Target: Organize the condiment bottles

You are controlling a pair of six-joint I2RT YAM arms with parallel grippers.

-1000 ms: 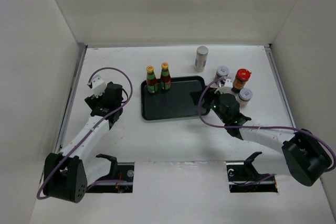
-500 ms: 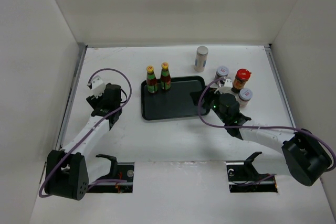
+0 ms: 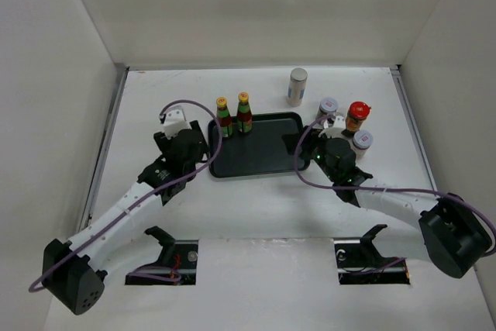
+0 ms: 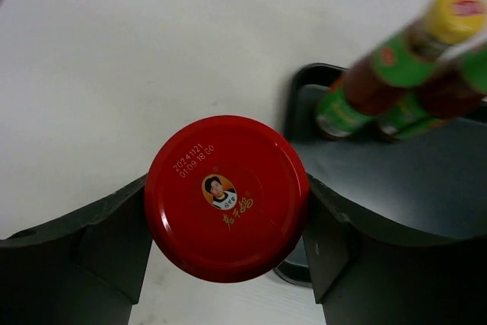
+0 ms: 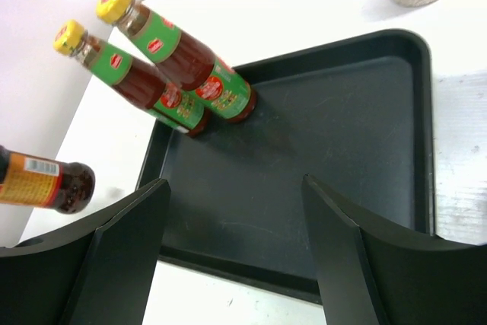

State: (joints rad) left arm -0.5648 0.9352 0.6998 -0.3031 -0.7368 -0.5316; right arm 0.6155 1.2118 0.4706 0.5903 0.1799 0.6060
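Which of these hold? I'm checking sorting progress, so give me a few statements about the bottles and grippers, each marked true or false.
1. Two sauce bottles stand on the tray. True.
2. The left gripper is empty. False: it is shut on a red-lidded jar.
3. The right gripper is open and holds nothing. True.
4. Every shaker is on the tray. False: none is; the tall shaker stands on the table beyond the tray.
5. The other red-lidded jar stands to the right of the tray. True.
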